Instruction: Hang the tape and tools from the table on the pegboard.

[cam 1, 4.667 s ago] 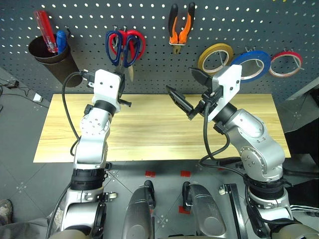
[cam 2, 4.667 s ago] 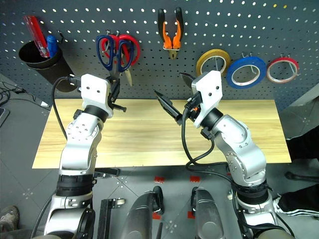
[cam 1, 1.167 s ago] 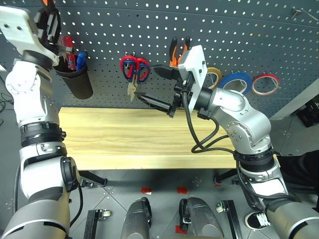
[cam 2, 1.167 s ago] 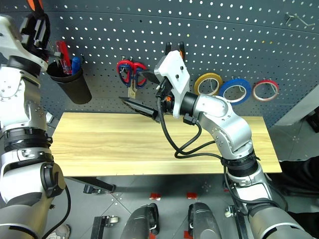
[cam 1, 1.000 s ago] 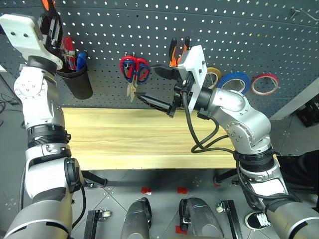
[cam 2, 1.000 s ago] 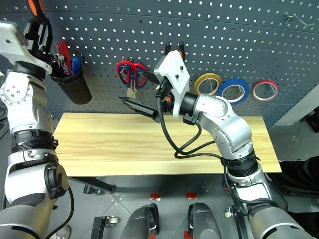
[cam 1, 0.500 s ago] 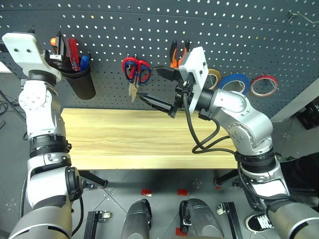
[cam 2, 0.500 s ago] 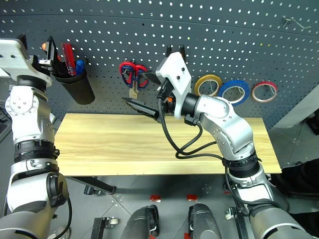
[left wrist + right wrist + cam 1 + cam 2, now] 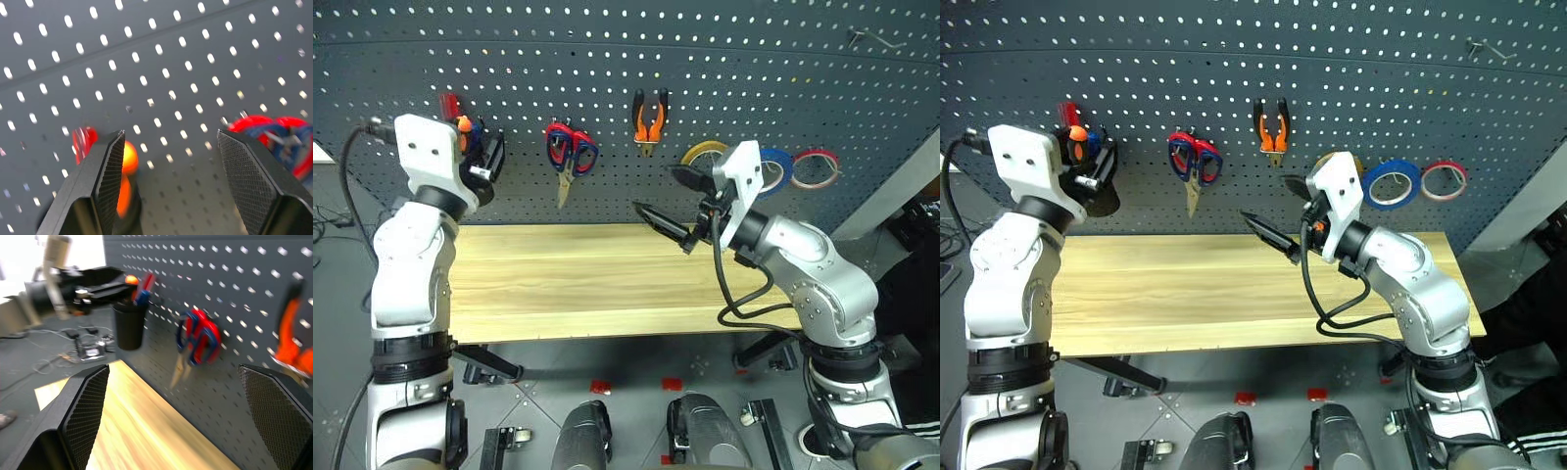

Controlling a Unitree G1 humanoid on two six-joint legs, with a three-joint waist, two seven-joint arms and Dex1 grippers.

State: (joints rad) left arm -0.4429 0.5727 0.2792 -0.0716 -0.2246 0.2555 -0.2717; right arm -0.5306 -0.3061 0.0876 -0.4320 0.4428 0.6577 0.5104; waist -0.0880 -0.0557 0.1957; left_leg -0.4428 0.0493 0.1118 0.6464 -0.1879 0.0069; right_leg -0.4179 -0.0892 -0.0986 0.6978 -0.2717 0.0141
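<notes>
On the dark pegboard (image 9: 803, 59) hang the orange-black pliers (image 9: 648, 137), the blue tape (image 9: 1410, 171), and scissors (image 9: 568, 157) with dark and red loops together on one hook. The orange-handled screwdriver (image 9: 128, 156) stands in a black cup (image 9: 129, 328) on the board. My left gripper (image 9: 169, 139) hangs open and empty just in front of that cup. Over the back of the pale wood table (image 9: 587, 284), below the pliers, my right gripper (image 9: 656, 189) is open and empty.
A red-handled screwdriver (image 9: 83, 142) shares the cup. A yellow tape ring (image 9: 700, 152) and a red-and-white one (image 9: 815, 152) hang on either side of the blue tape. Cables lie on the floor to the left of the table.
My left gripper opened and left the orange-handled screwdriver in the cup, then sank in front of it. The right arm drew right and lower. The camera view also shifted.
</notes>
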